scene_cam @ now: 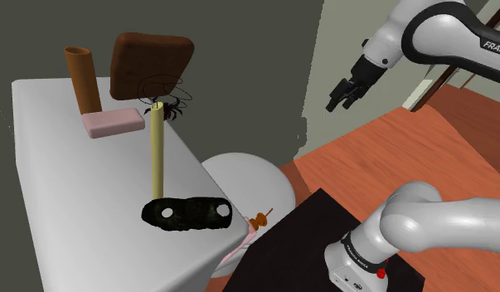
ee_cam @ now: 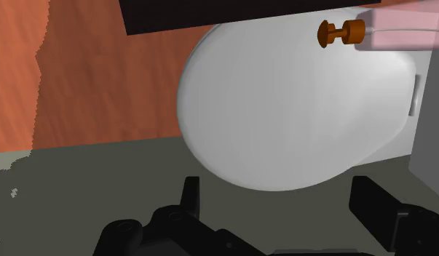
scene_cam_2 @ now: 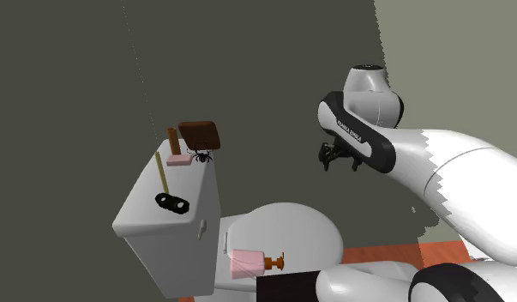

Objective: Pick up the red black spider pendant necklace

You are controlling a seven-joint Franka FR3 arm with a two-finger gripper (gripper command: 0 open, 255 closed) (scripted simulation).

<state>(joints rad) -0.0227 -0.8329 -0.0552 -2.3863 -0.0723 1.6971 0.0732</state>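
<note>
Toilet tank point(scene_cam: 57, 166), left half of the shoulder view, closed top, used as a shelf. White toilet lid point(scene_cam: 240, 178) below it at centre frame, down over the bowl. The arm point(scene_cam: 439, 33) comes in from the upper right, well clear of the tank.

On the tank top, big to small:
- brown slab point(scene_cam: 151, 62), propped upright at the upper left
- brown cylinder point(scene_cam: 82, 79), upright, left of the slab
- pale yellow rod point(scene_cam: 157, 153), upright, well away from the slab
- black flat piece with two holes point(scene_cam: 188, 213), at the rod's lower end
- pink block point(scene_cam: 114, 122), at the cylinder's base
- spider pendant necklace point(scene_cam: 167, 106), dark spider at the slab's lower right corner, thin chain looped above it against the slab

Gripper point(scene_cam: 341, 93): claw released, fingers spread with nothing between them. In the wrist view it looks down on the toilet lid, not the tank.

Step in hand, by my reading: the approach, hardly begun. The hand must cross toward upper left and come down on the spider's body. The chain is too thin to pinch. The slab crowds it, so the fingers should straddle the pendant without nudging the slab.

Containers: the bowl is shut under its lid and the tank is closed, contents hidden. Cannot tell if the cylinder is hollow.
</note>
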